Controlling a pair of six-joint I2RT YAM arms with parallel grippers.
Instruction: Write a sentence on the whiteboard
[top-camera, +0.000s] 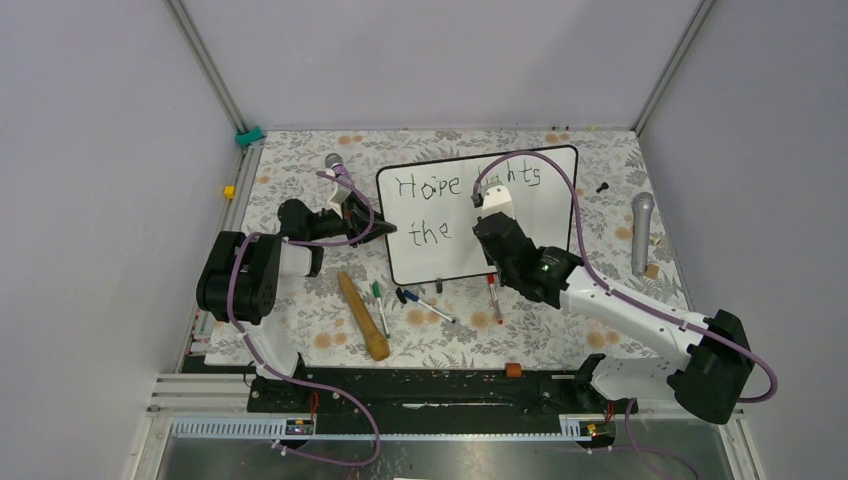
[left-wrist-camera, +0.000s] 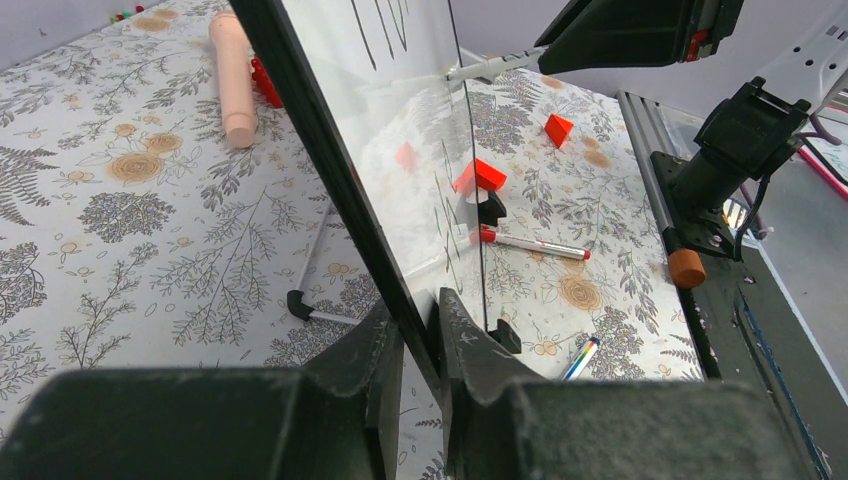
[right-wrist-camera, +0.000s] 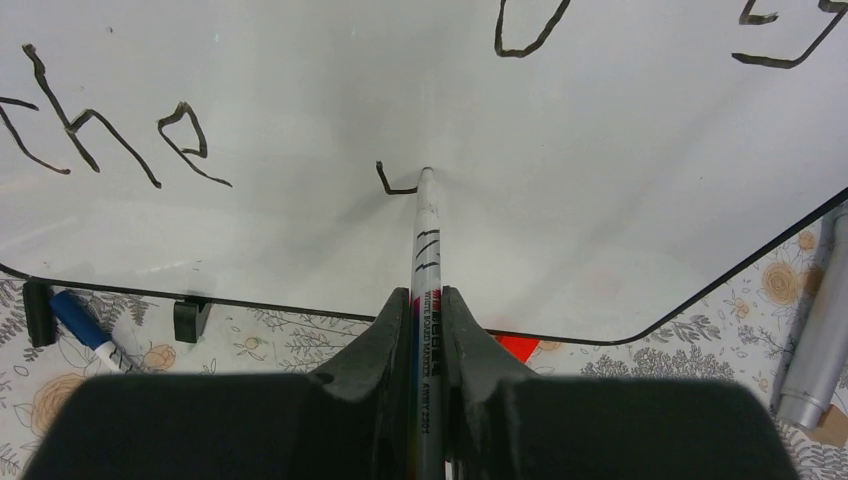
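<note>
Glossy white whiteboard (top-camera: 452, 265) stands propped on its small feet at the far middle of the floral surface (top-camera: 290, 175), face toward the arms. The sentence (top-camera: 428, 186) reads "Hope lights" on top and "the" below. The next word is barely begun, just a small hook stroke (right-wrist-camera: 388, 185) to the right of "the".

R claw (right-wrist-camera: 428, 300) is pressed tight on a marker (right-wrist-camera: 427, 225). Its barrel runs straight out btwn the fingers, w/ the tip touching the board at the end of that hook. L claw (left-wrist-camera: 420, 325) pinches the board's black frame (left-wrist-camera: 320, 150) at its left edge, bracing it.

Step in hand, as I read it: write out the word just started.

To do it well:
- Light, even tip pressure. The board is slick & stands on little feet only, so a hard push would rock it back against the L grip.
- L claw shouldn't loosen or shift while strokes run.
- Letter height approx same as "the", baseline level w/ it.
- Room to the right looks enough, but the bottom frame is near, so any descender wants to be short.
- Lift the tip clear btwn letters to avoid drag lines.
</note>
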